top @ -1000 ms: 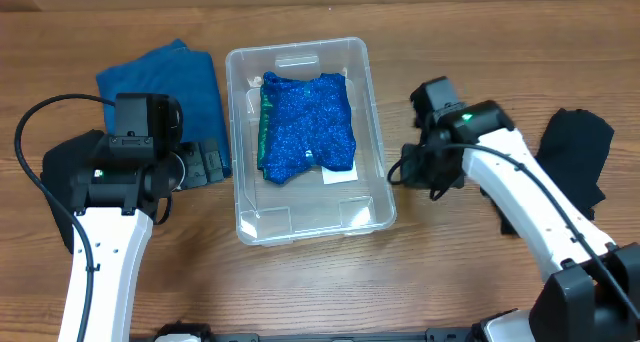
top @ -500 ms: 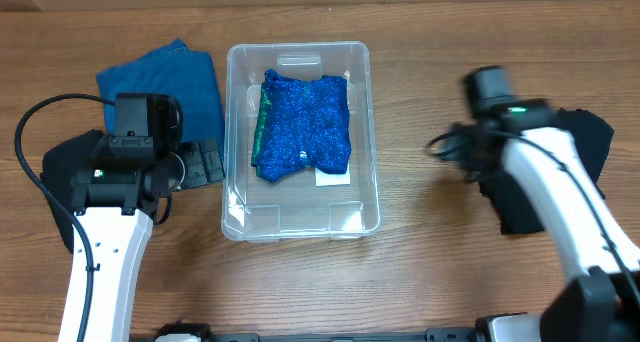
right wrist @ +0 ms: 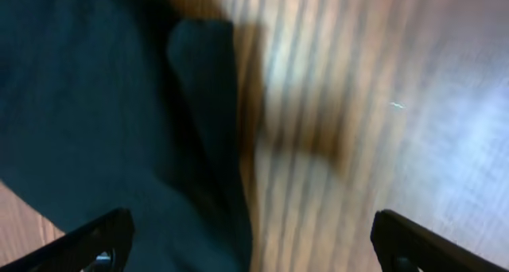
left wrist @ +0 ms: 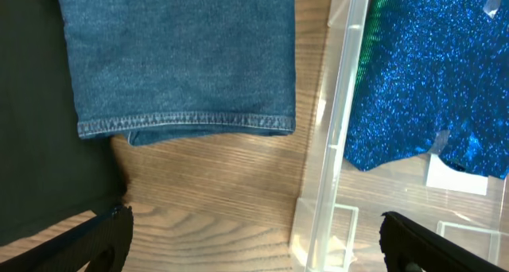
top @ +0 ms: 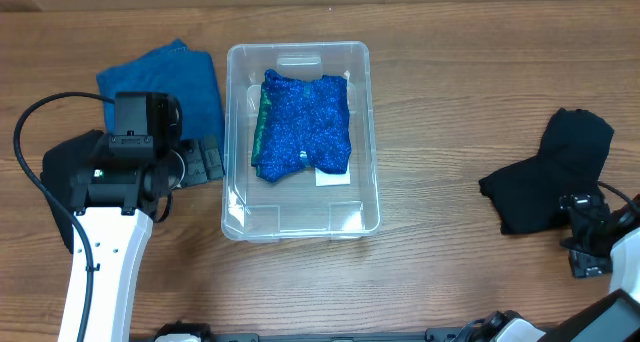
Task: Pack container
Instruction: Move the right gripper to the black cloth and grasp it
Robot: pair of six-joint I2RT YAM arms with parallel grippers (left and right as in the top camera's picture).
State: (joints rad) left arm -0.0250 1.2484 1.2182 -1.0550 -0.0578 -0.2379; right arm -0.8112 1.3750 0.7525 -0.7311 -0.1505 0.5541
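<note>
Blue cloth (top: 305,127) blocks the container (top: 300,210) except near end.

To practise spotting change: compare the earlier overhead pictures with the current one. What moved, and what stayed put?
The right gripper left the container's right side and drew back to the near right, beside the black cloth, open. The container's near end slid slightly left. The left gripper, sparkly blue cloth inside and denim cloth stayed put.

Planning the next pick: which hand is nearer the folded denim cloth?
Left. The left hand sits right next to the folded denim cloth, beside the container; the right hand is far off past the container, by a black cloth.
</note>
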